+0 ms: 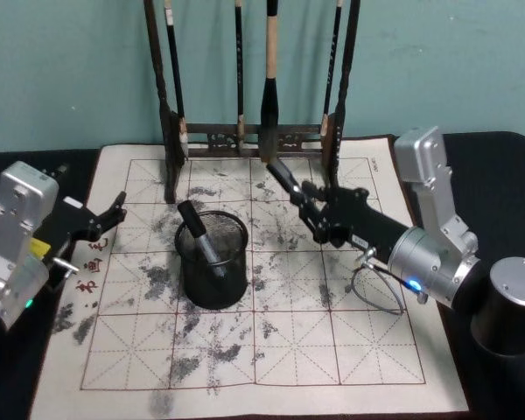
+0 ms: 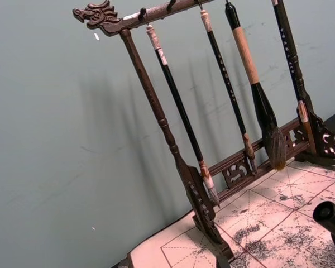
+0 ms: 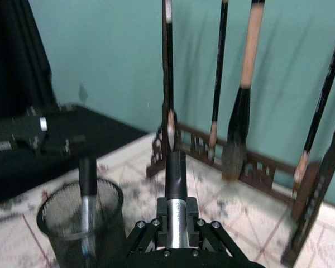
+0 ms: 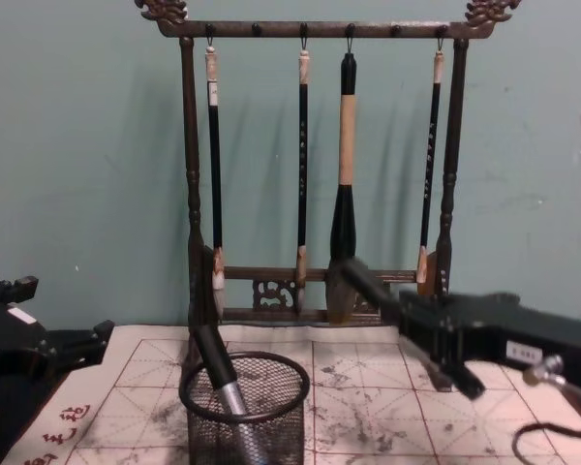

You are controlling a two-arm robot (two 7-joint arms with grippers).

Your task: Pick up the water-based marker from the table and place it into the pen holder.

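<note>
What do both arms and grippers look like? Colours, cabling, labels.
Both arms: silver-grey metal links ending in black linkage-style grippers. Right gripper carries a white label; its wrist has a blue light and a looping grey cable, with a black cylindrical joint behind. Left gripper has a yellow tag nearby and a green light on the wrist.

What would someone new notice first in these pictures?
The right end effector, above the mat right of centre, is clamped on a black-capped marker. To its left stands the mesh pen holder with another marker leaning inside, the brush rack behind. The left end effector sits open at the mat's left edge.
</note>
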